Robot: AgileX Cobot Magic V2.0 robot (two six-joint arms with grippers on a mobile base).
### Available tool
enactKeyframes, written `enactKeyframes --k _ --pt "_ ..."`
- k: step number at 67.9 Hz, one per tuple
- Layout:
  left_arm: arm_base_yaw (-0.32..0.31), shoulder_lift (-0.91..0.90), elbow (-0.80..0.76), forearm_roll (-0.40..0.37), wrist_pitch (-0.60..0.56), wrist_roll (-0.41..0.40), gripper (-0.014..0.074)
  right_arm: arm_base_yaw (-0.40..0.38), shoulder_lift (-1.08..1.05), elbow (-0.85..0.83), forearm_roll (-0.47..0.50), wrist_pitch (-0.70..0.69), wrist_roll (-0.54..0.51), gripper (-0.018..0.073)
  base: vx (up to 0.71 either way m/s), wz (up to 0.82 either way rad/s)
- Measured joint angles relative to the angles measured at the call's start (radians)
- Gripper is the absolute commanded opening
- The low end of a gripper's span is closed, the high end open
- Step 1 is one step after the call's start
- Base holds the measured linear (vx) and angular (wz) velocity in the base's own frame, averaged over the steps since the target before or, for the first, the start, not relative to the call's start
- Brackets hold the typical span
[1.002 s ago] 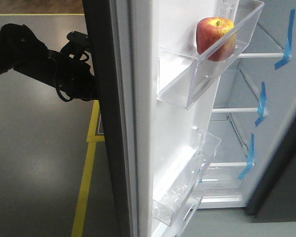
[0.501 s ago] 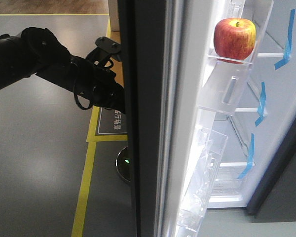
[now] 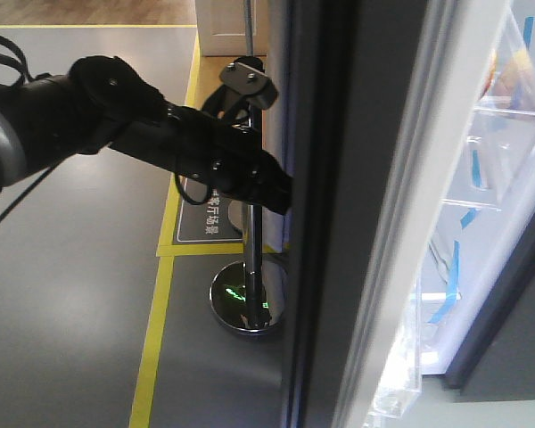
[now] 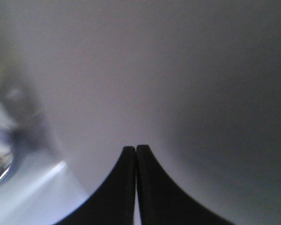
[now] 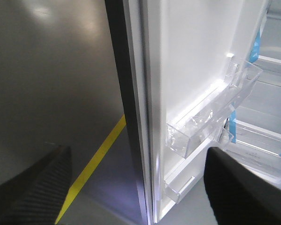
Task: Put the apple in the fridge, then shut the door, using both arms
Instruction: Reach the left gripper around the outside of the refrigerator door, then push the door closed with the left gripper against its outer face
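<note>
The door [image 3: 357, 214] stands edge-on, its dark grey outside toward the front camera and its clear bins [image 3: 481, 160] on the far side. My left gripper [image 3: 282, 194] presses against that grey face; in the left wrist view its tips [image 4: 135, 149] are shut on nothing, against the blurred grey panel [image 4: 178, 70]. The apple [image 3: 493, 67] shows only as an orange-red sliver through the top bin. The fridge [image 3: 455, 267] interior with blue tape is visible past the door. My right gripper [image 5: 140, 197] is open, low in front of the door's edge [image 5: 140, 117].
A chrome stanchion post with a round base [image 3: 247, 303] stands on the floor just left of the door, under my left arm. A yellow floor line [image 3: 156, 321] runs beside it. A dark grey cabinet [image 3: 517, 330] flanks the fridge at lower right.
The door has swung toward closing, now showing mostly its grey outside. My left arm moved right with it. The apple in the top bin slid almost out of sight.
</note>
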Motion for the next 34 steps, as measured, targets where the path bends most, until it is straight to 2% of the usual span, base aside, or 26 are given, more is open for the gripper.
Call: enactKeyframes --k 23,34 --pt "-0.110 0.000 0.000 -0.113 -0.137 0.052 -0.0006 0.000 0.000 0.000 0.000 0.000 0.000 0.0549 0.00 0.00" --pt "-0.177 0.016 0.000 -0.190 -0.214 0.107 -0.0006 0.000 0.000 0.000 0.000 0.000 0.000 0.0549 0.00 0.00"
